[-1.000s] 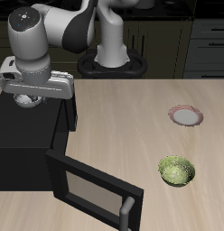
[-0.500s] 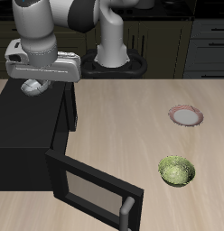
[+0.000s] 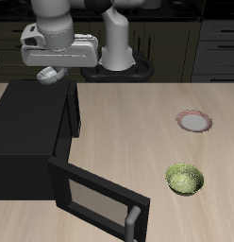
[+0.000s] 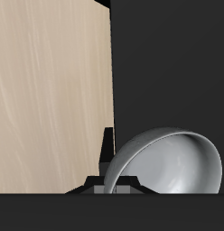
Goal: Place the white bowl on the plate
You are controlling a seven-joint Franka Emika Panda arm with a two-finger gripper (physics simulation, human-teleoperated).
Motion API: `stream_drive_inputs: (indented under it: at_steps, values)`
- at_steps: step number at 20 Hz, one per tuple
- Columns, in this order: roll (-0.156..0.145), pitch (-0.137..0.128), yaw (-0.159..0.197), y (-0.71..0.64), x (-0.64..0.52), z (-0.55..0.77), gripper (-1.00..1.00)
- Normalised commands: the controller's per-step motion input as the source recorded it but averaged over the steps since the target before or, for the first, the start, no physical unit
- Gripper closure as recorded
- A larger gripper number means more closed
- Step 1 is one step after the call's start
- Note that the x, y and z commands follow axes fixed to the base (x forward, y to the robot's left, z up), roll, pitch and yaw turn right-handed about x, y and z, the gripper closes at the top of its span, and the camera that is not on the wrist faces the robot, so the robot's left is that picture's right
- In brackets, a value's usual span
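White bowl (image 3: 50,75), gripped at its rim by the fingers (image 4: 106,161), has risen above the microwave (image 3: 34,132); next, carry toward the plate (image 3: 194,121) at four o'clock.

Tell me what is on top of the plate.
Nothing. The plate lies bare on the table, its white centre fully exposed. The white bowl is held up in the gripper above the black microwave, away from the plate.

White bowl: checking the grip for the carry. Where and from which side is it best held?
Take the white bowl by its rim, from its open side, one finger inside the wall, one outside: the thin curved wall suits a pinch. The fingers seem to hold it so.
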Motion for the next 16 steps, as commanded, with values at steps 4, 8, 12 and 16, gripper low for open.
stream_drive_inputs:
  at_steps: [4, 8, 12, 16]
  values:
    - [0.032, -0.029, 0.005, 0.30, -0.26, 0.09, 1.00]
    - [0.013, 0.000, 0.022, 0.25, -0.23, 0.01, 1.00]
    - [0.033, -0.037, 0.015, 0.42, -0.42, 0.08, 1.00]
    - [-0.057, -0.043, 0.016, 0.18, -0.24, 0.04, 1.00]
